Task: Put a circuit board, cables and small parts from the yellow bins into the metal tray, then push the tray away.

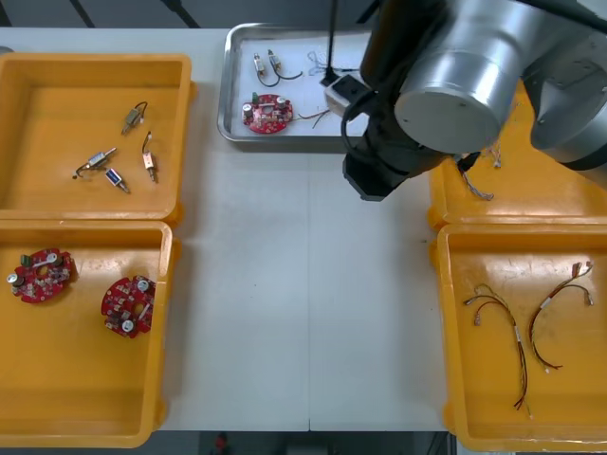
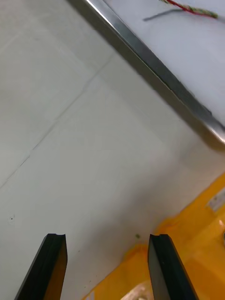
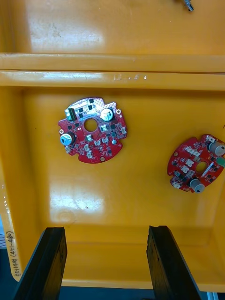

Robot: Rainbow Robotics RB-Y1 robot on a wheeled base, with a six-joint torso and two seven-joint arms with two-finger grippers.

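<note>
Pale desk (image 1: 303, 284): carries four bins and one tray, with a bare strip down the middle.
Yellow plastic bins (image 1: 57, 123): two per side; stock remains in all four.
Shiny metal tray (image 1: 242, 47), white inside: far centre of the desk, long axis left to right, already loaded.
Right claw (image 2: 108, 239): fingers wide apart, nothing held; over bare desk beside the far-right bin's corner.
Governing relation: the tray lies directly beyond the right claw, away from the robot, and its near rim crosses just ahead of the fingers, toward the tray's right end. The right arm is the nearer.
Judgement: the push is due; contact this far off-centre may swing the tray.
Left claw (image 3: 108, 232): wide, empty, above the near-left bin.
Tray contents: round red circuit board (image 1: 268, 113), red and yellow cable (image 2: 192, 9), small metal parts (image 1: 266, 64).
</note>
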